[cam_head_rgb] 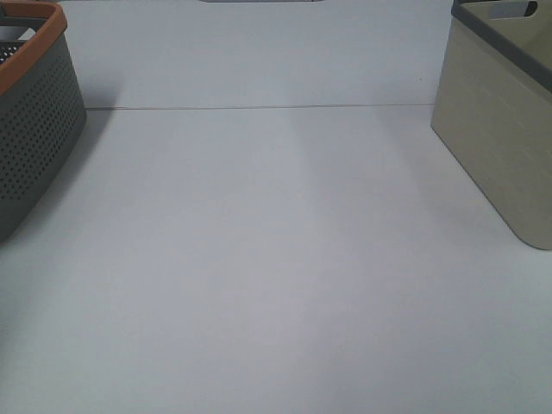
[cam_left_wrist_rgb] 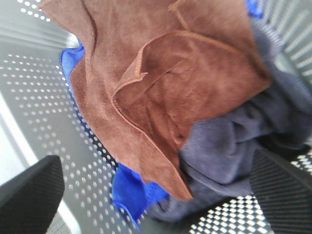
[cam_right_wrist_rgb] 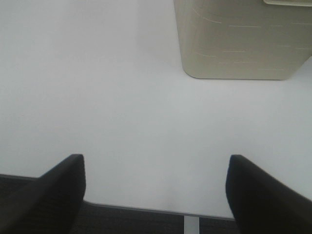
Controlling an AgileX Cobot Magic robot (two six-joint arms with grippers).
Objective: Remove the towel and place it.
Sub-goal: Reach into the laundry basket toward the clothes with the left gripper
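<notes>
Where the towel (cam_left_wrist_rgb: 161, 87) lies: crumpled in the perforated grey basket (cam_left_wrist_rgb: 34, 102), on a blue cloth (cam_left_wrist_rgb: 129, 190) and a dark grey cloth (cam_left_wrist_rgb: 234, 141).
Left gripper (cam_left_wrist_rgb: 156, 195): jaws wide apart above the pile, empty.
Right gripper (cam_right_wrist_rgb: 156, 192): jaws apart, empty, over the white table (cam_right_wrist_rgb: 122, 97) near the beige basket (cam_right_wrist_rgb: 239, 44).

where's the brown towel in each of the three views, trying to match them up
exterior high: not visible; only the perforated grey basket shows, at the left edge.
left wrist: the towel fills the middle, lying on a grey cloth and a blue cloth inside that basket.
right wrist: not in it; just the table and the beige basket.
shared landmark: the grey basket links exterior high with left wrist; the beige basket links it with right wrist.
</notes>
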